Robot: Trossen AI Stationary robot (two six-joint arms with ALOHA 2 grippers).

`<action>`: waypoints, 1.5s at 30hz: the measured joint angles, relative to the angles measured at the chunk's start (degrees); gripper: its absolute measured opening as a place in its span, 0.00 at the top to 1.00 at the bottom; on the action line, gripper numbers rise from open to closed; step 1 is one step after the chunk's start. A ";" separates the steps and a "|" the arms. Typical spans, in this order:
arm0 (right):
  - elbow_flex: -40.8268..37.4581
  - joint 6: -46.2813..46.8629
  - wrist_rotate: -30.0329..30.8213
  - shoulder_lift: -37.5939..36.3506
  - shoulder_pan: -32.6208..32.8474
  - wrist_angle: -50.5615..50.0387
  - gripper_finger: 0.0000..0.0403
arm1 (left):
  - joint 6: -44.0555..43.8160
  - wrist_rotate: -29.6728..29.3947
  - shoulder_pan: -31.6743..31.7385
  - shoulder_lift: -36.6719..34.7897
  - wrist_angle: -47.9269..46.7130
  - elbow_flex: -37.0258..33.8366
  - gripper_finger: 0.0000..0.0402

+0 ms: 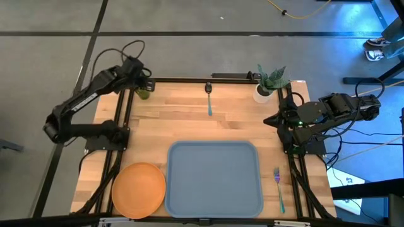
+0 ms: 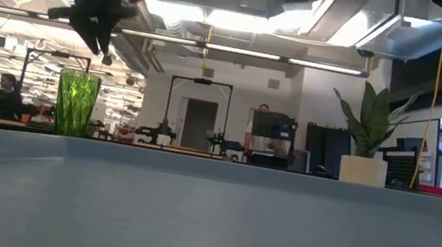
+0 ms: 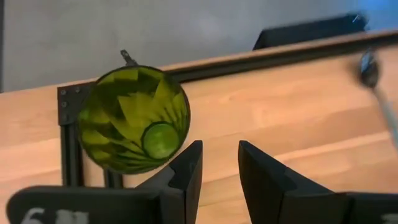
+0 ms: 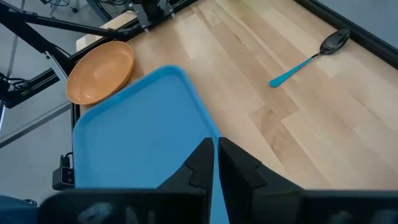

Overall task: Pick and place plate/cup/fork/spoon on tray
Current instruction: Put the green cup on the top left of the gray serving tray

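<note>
The dark-green cup [image 1: 142,93] stands upright on its base at the table's far left corner; it also shows in the low view [image 2: 76,103] and, from above, in the left wrist view [image 3: 134,119]. My left gripper [image 3: 220,163] is open and hovers above the cup, a little to one side of it [image 2: 100,48]. The orange plate [image 1: 139,188] lies flat at the near left, beside the grey-blue tray [image 1: 214,202]. The spoon [image 1: 209,101] lies at the far middle. The fork [image 1: 278,186] lies right of the tray. My right gripper [image 4: 215,152] is shut and empty at the table's right edge.
A green plant in a white pot [image 1: 266,88] stands at the far right corner. A black metal frame [image 3: 68,137] runs along the table's edges close to the cup. Bare wood [image 1: 189,123] lies between the spoon and the tray.
</note>
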 joint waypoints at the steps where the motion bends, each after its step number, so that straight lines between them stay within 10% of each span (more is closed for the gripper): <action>1: 0.00 0.00 0.00 0.00 -0.01 -0.01 0.93 | 0.76 -0.27 0.19 1.09 0.00 0.00 0.76; 36: -0.02 -0.22 0.04 0.00 0.00 1.08 0.93 | 9.02 -9.07 0.42 14.63 -0.42 0.02 0.77; 45: 0.00 -0.28 0.04 0.00 0.00 1.08 0.93 | 11.87 -8.49 0.38 16.46 -0.69 0.02 0.98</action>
